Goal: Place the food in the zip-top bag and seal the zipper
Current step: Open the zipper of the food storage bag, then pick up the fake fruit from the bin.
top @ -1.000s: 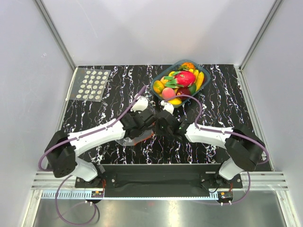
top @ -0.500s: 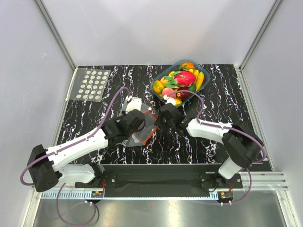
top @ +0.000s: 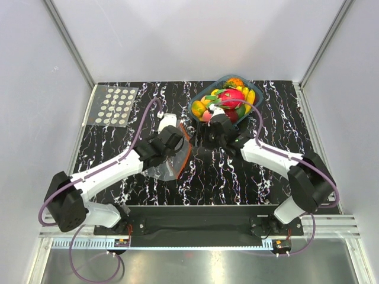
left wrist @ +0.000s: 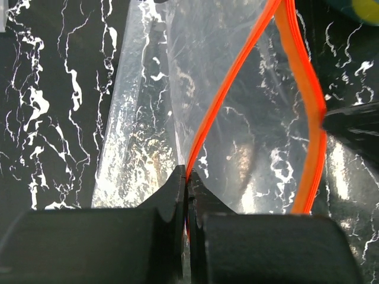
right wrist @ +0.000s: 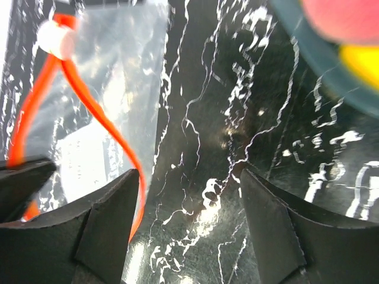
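The teal tray [top: 192,106] holds the food [top: 231,97] in a heap: a large pink-red fruit with green tips on top, with round orange and yellow pieces, a long yellow one and bits of green packed around it.

The zip-top bag [top: 167,163] lies to the left of the tray and nearer the arm bases, apart from it, on the black marbled table [top: 278,142]. It is thin, clear and crinkled, so the white veins of the table show through it. Its zipper [left wrist: 220,102] is a bright red-orange strip. The two halves bow away from each other, leaving the mouth gaping on the side facing the tray, and a small white tab [right wrist: 56,38] sits at one end.

The left gripper [left wrist: 188,177] has its jaws pressed together, pinching one half of the zipper.

The right gripper [right wrist: 189,177] hovers between the bag and the tray, just short of the tray's near rim. Its jaws are spread, with only bare table between them.
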{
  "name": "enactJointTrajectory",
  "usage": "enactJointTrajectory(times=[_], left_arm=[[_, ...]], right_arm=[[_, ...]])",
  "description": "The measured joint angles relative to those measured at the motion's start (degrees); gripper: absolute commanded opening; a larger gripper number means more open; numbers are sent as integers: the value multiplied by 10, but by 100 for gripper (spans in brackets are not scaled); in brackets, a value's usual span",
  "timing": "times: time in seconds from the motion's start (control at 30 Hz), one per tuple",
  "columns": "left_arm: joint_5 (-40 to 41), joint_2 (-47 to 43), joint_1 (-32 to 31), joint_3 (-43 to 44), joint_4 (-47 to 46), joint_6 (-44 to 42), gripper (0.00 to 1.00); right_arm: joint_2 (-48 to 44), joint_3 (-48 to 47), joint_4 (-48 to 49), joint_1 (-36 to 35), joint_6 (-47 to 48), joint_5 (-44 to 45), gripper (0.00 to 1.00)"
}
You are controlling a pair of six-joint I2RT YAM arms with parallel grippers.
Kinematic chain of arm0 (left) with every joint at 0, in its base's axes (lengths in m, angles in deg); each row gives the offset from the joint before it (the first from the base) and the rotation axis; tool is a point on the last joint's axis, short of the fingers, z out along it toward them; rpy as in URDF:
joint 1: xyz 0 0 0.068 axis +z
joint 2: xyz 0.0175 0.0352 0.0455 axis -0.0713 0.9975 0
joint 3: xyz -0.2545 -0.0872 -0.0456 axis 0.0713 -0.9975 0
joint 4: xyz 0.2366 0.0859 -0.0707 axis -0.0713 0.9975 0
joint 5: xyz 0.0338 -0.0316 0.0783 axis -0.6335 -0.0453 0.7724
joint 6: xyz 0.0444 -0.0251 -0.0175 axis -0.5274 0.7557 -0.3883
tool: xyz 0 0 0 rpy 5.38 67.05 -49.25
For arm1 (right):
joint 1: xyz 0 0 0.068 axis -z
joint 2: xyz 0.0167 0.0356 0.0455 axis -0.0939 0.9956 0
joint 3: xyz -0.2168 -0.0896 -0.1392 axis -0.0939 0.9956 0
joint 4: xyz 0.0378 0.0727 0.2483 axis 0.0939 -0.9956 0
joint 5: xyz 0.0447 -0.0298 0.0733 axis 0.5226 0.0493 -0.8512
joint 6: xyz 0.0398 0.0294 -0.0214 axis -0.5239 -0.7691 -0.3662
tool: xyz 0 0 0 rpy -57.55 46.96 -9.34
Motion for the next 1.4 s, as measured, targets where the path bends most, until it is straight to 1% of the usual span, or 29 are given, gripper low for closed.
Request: enactJointTrajectory(times=[0.1,0.2,0.3,0.4,0.43,0.47,0.5,0.7,0.83,0.97,1.17,1.4], left_arm=[[0,5,0,3,-2,0,0],[1,13,0,6,-3,-3,0],[8,40,0,25,3,-9,0],[17,71,0,56,6,-15,0],[19,76,0,61,5,-15,0],[23,79,0,64,5,-17,0],[25,80,0,65,5,-18,0],[33,82,0,66,4,-26,0],[34,89,0,70,3,-33,0],[42,93,0,69,2,-40,0],[56,94,0,69,-2,-50,0],[64,94,0,69,-6,-60,0]], right_arm=[[-23,-7,-17,9,8,9,77],[-28,-21,-33,22,13,14,80],[-28,-26,-41,41,16,12,87],[-28,-31,-56,60,15,17,91],[-27,-38,-68,63,14,24,93],[-24,-50,-83,67,11,41,99],[-22,-59,-90,69,8,53,100],[23,-141,-142,71,-58,156,100],[54,-156,-163,71,-140,219,100],[84,-170,-206,71,-238,266,100],[113,-183,-210,71,-323,287,100],[146,-220,-196,71,-353,301,100]])
